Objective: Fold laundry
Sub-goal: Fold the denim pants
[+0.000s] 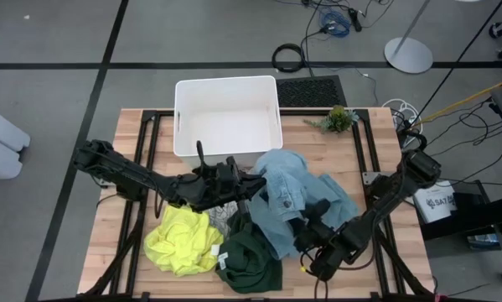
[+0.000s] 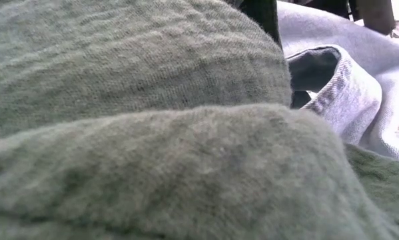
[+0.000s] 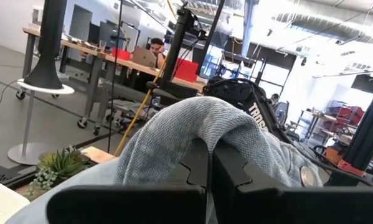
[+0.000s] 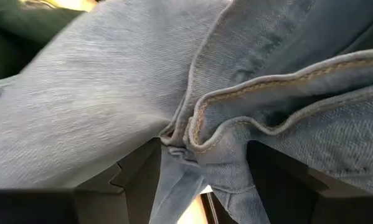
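The light blue garment (image 1: pixel 297 189) is bunched at the table's middle right, raised at its left end and lying on the table at the right. My left gripper (image 1: pixel 255 180) is shut on that raised end. My right gripper (image 1: pixel 307 228) stands open at the garment's near edge, with a seamed fold (image 4: pixel 202 146) between its fingers. The bright yellow garment (image 1: pixel 183 239) and the dark green one (image 1: pixel 246 262) lie near the front edge. A white one with grey pattern (image 1: pixel 222 216) sits between them, under my left arm. The dark green cloth (image 2: pixel 132 133) fills the low view. My left gripper pinches a bunched fold of the light blue garment (image 3: pixel 198 124) between its two shut fingers, and the cloth drapes over the fingertips. The fingers come about level from the table's left. That end is held up; the rest lies on the table. My right gripper has the stitched seam fold (image 4: pixel 192 152) between its open fingers; whether they touch it I cannot tell.
A white plastic bin (image 1: pixel 183 117) stands at the table's far middle. A small green plant (image 1: pixel 338 119) sits at the far right. Bare wood shows at the left (image 1: pixel 125 210) and far right of the table.
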`<state>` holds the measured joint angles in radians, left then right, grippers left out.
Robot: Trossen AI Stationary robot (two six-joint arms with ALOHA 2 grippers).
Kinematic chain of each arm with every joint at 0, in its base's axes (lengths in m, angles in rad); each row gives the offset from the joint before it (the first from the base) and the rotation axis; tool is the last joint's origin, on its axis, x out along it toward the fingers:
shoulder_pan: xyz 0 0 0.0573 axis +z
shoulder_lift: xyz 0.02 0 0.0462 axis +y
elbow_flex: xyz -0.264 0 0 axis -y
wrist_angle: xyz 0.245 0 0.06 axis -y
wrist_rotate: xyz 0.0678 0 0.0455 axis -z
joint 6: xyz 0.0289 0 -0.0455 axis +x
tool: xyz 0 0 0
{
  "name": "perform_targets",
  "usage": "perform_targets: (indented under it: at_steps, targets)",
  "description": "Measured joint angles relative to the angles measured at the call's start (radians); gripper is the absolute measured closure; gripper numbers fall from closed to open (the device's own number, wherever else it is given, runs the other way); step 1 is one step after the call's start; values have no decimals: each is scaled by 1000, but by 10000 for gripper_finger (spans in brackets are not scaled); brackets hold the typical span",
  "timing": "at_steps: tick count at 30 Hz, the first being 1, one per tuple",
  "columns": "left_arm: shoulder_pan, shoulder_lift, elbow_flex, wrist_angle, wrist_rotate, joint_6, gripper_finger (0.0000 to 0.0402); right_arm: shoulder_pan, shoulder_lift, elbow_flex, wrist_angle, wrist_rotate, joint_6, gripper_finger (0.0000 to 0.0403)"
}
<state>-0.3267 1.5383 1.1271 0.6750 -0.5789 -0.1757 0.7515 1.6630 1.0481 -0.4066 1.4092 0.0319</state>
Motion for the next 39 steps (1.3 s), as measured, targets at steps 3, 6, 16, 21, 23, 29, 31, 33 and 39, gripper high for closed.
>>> perform_targets:
  at_steps: [3, 6, 16, 21, 23, 29, 31, 33, 39]
  targets:
    - [0, 0, 0, 0, 0, -3, 396, -20, 0, 0, 20, -13, 0, 177]
    - [0, 0, 0, 2, 0, -3, 396, -35, 0, 0, 67, -28, -22, 177]
    - [-1, 0, 0, 1, 7, -2, 396, -86, 0, 0, 191, -57, -87, 216]
    - [-1, 0, 0, 0, 10, 5, 395, -91, 0, 0, 194, -57, -105, 345]
    - [-1, 0, 0, -2, 10, 7, 395, -89, 0, 0, 195, -59, -135, 386]
    - [-1, 0, 0, -7, 11, 43, 395, -41, -19, 71, 188, -27, -247, 399]
    - [-2, -7, 0, -12, 11, 51, 395, -3, -40, 118, 184, 14, -315, 400]
    - [-2, -23, 0, -35, 12, 59, 395, 41, -59, 171, 183, 68, -400, 401]
    - [-8, -102, 0, -96, 25, 92, 395, 170, -127, 335, 184, 166, -598, 402]
